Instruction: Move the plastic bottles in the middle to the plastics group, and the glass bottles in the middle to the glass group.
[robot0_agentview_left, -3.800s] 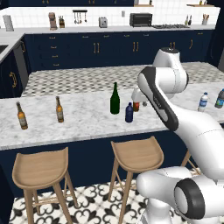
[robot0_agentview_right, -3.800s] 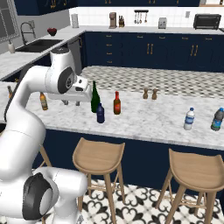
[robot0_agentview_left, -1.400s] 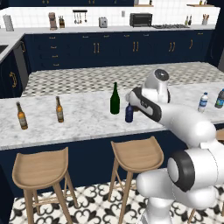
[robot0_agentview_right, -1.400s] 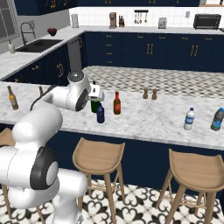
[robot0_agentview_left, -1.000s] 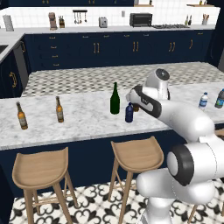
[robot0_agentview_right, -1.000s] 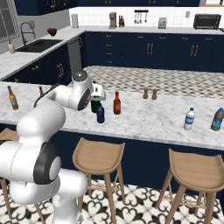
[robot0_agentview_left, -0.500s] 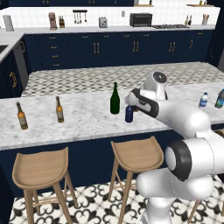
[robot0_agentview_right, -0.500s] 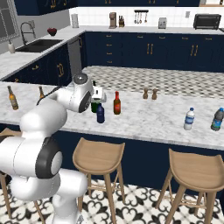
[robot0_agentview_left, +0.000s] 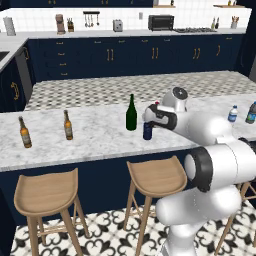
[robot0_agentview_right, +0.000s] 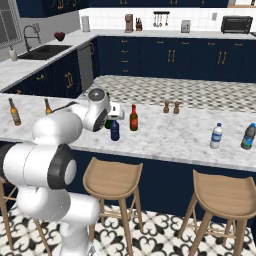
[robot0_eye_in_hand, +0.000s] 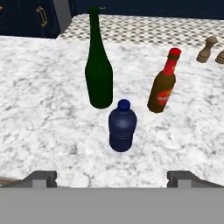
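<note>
On the marble counter (robot0_agentview_left: 100, 137), far left in the left base view, stand two amber beer bottles (robot0_agentview_left: 24, 133) side by side, apart from each other. Toward the middle comes the green bottle (robot0_agentview_left: 131, 114), upright, then the navy bottle (robot0_agentview_left: 147, 130) just right of it and nearer the counter's front edge. The claw (robot0_agentview_left: 149, 120) hangs close over and beside the navy bottle, its jaws spread as wide as they go, gripping nothing. In the hand view the fingertips (robot0_eye_in_hand: 43, 178) sit far apart at the bottom with the navy bottle (robot0_eye_in_hand: 122, 126) between and ahead of them, not touching; the green bottle (robot0_eye_in_hand: 98, 65) stands behind it to the left, the red-topped bottle (robot0_eye_in_hand: 164, 83) behind to the right. Far right on the counter are the water bottle (robot0_agentview_left: 232, 114) and the teal bottle (robot0_agentview_left: 251, 113), near each other.
</note>
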